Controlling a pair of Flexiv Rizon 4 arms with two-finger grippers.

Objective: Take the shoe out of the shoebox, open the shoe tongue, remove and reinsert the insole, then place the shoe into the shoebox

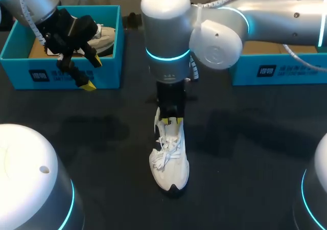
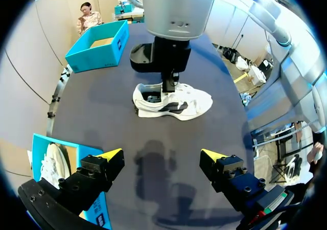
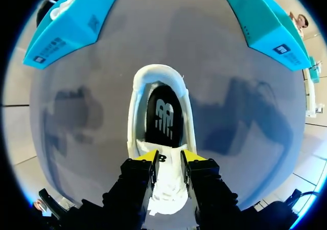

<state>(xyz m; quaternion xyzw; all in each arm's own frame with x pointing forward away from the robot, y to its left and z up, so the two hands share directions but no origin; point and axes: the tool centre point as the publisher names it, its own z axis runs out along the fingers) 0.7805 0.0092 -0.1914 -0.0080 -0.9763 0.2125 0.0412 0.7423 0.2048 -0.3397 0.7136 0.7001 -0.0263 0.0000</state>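
Laces [image 1: 164,153] loose, the white rounded shoe [image 1: 171,163] with a dark insole [image 3: 163,115] sits on the matte table [image 1: 245,153], its soft tongue [image 3: 168,179] clamped by the right gripper [image 3: 168,157], while the left gripper [image 2: 161,154] hangs splayed, well apart from the shoe.

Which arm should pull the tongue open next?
Right, probably. The right gripper is over the shoe with the tongue pinched between both fingers. The left gripper hangs open, away by the box, touching nothing.
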